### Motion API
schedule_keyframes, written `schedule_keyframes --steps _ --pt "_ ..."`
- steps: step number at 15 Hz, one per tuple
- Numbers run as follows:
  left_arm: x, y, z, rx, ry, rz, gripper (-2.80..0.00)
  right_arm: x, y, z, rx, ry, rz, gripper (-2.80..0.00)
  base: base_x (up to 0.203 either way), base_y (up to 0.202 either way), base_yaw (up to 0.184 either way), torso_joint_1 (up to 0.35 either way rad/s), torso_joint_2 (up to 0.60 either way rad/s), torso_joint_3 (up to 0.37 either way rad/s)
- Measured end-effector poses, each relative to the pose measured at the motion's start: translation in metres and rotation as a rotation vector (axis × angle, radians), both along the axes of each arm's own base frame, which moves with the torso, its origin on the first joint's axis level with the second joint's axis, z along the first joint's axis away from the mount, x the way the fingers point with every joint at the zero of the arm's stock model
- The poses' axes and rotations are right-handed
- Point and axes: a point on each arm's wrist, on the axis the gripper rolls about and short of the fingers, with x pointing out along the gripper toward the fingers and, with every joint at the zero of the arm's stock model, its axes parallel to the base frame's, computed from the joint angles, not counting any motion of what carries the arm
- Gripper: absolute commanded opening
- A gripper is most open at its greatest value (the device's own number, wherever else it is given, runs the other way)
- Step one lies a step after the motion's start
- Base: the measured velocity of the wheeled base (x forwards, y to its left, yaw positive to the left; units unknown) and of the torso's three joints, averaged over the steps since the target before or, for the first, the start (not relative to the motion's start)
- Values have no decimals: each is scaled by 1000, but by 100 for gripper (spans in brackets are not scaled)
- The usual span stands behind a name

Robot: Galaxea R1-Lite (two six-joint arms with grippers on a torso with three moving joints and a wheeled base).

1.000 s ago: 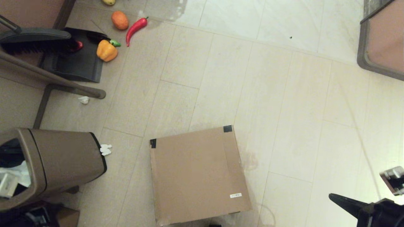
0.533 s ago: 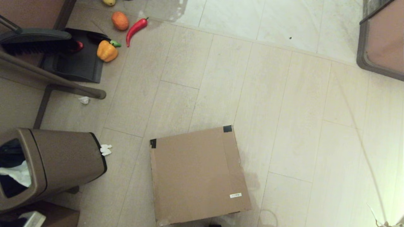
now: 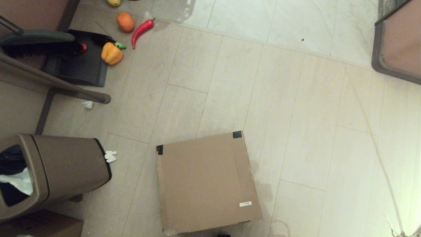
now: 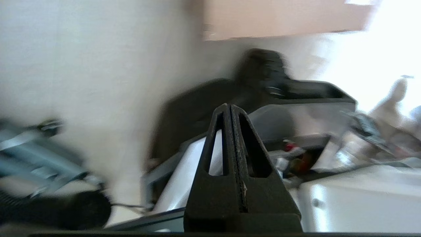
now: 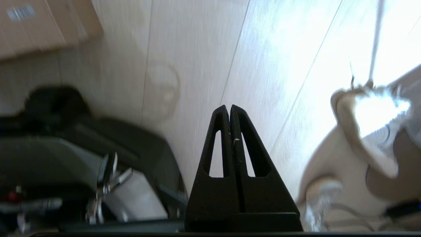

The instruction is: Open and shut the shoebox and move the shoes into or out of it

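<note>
At the floor's left edge we see a brown trash bin (image 3: pixel 62 171). The shoebox (image 3: pixel 205 182) lies lid-down-closed at the floor's near edge, mid-width. Our left gripper (image 4: pixel 229 108) and right gripper (image 5: pixel 229 108) appear only in their wrist views, fingers pressed together on nothing.

Matt brown cardboard shoebox (image 3: pixel 205 181) (black tape corners), smooth pale floor tiles (image 3: pixel 296 98), plastic trash bin (image 3: pixel 62 168)
</note>
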Motion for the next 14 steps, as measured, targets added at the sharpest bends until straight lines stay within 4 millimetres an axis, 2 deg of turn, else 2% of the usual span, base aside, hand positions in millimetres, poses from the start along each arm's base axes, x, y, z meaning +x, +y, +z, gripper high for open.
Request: schedule_keyframes --steps 4,5,9,14 --pt "-12 6 -3 236 27 294 -280 -2 1 -1 -24 -109 15 -280 0 0 0 0 0 0" --pt "-16 6 -5 278 51 313 -280 -2 1 -1 -32 -115 17 -280 0 0 0 0 0 0" --pt "-20 1 -6 261 4 147 -280 0 0 -2 -28 -178 8 -280 0 0 0 0 0 0" --pt "-34 -3 -2 196 -192 58 -280 0 1 -3 -2 -160 83 -280 0 0 0 0 0 0"
